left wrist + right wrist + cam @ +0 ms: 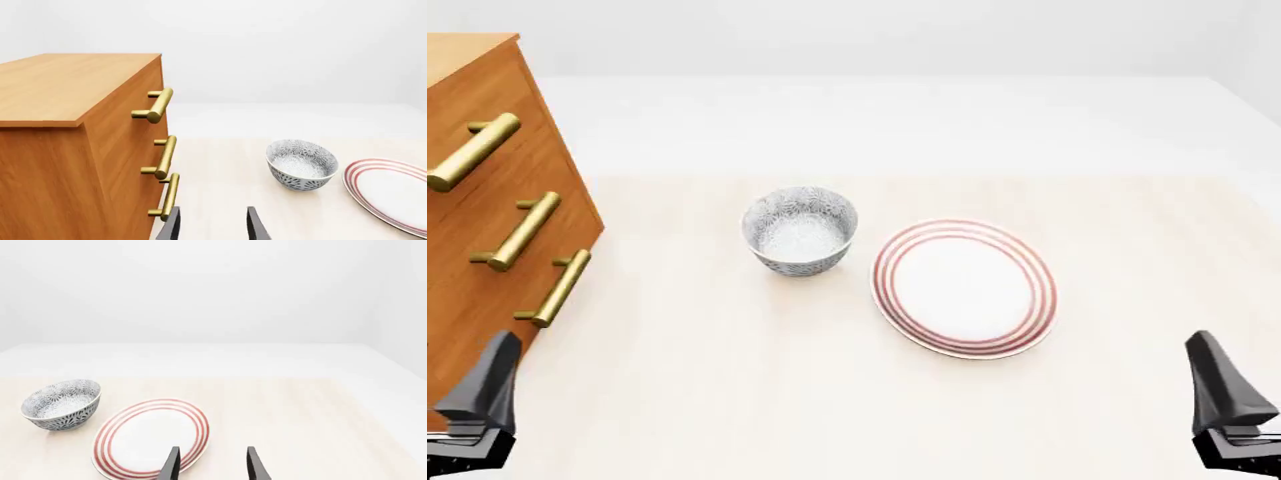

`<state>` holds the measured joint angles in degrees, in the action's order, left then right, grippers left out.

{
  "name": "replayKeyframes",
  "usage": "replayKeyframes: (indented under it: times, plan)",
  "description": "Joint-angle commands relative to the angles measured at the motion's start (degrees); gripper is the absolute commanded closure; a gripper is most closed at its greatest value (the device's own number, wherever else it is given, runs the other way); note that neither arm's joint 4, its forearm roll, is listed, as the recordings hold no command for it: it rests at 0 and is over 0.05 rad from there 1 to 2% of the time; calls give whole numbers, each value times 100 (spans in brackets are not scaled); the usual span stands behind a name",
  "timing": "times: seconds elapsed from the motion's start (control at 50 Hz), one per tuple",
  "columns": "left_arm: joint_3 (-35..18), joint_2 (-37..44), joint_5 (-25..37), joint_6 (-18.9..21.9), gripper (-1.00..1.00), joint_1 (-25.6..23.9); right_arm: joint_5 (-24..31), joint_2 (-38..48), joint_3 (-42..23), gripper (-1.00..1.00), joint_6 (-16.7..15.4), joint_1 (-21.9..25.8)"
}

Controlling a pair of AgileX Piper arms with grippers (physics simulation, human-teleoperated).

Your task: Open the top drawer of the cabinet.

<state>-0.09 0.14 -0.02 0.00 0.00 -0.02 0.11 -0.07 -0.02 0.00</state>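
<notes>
Item 1, the cabinet (481,230): an orange-brown wooden chest, standing at the far left of the pale wooden table (721,400) in the front view, its drawer face turning toward the table's middle. Three brass bar handles are showing down that face, one above another.

Item 2, the top drawer (137,92): sitting highest in the cabinet, just under the top board, and appearing flush with the face. Its brass handle (471,152) is standing out on two short posts, with nothing touching it. The middle handle (518,232) and the bottom handle (554,288) are likewise lying free.

Item 3, the left gripper (212,225): hanging low at the near left of the table, close by the cabinet's near corner and just beside the bottom handle in the left wrist view. Its two dark fingers are standing parted, with nothing between them.

Item 4, the right gripper (212,464): hanging at the near right, well apart from the cabinet, its fingers likewise spread and holding nothing.

Item 5, a patterned grey-and-white bowl (801,230): sitting upright near the table's middle.

Item 6, a white plate with red rings (964,288): lying flat just beside the bowl on its right, the two not touching
</notes>
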Motion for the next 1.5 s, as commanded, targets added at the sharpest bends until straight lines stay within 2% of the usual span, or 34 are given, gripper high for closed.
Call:
replayKeyframes:
  times: [0.02, 0.28, 0.32, 0.44, 0.56, 0.62, 0.78, 0.9, 0.98, 1.06, 1.16, 1.2, 1.4, 1.5]
  plan:
    - [-14, 16, 2, 1, -100, 0, 0, 17, -13, -100, -4, 1]
    - [-25, -11, -56, -19, -100, -105, 10, 12, -18, -100, -4, 3]
    - [-13, 12, 8, -4, -100, 0, 10, 11, -18, -100, -6, 2]
    - [-71, 39, 11, 274, -100, -141, 9, 11, -18, -100, -5, 2]
    - [-152, 393, -193, 454, -100, -222, 10, 11, -18, -100, -4, 1]
    - [-184, 882, -633, 520, -100, -222, 9, 11, -18, -100, -5, 1]
    - [-316, 1284, -815, 783, -100, -251, 9, 11, -18, -100, -3, 2]
    - [-666, 1499, -605, 1112, -100, -259, 9, 11, -18, -100, -4, 1]
    - [-905, 1591, -437, 1523, -100, -294, 10, 11, -18, -100, -6, 2]
    - [-1122, 1593, -234, 1616, -100, -277, 10, 12, -18, -100, -5, 2]
    - [-1234, 1744, -176, 2068, -100, -193, 9, 11, -18, -100, -5, 1]
    - [-1176, 1876, -270, 2521, -100, -127, 10, 11, -18, -100, -4, 2]
    - [-1512, 1911, -12, 3069, -100, -143, 9, 11, -18, -100, -2, 2]
    - [-1560, 2080, -48, 3603, -100, -51, 10, 11, -18, -100, -4, 1]
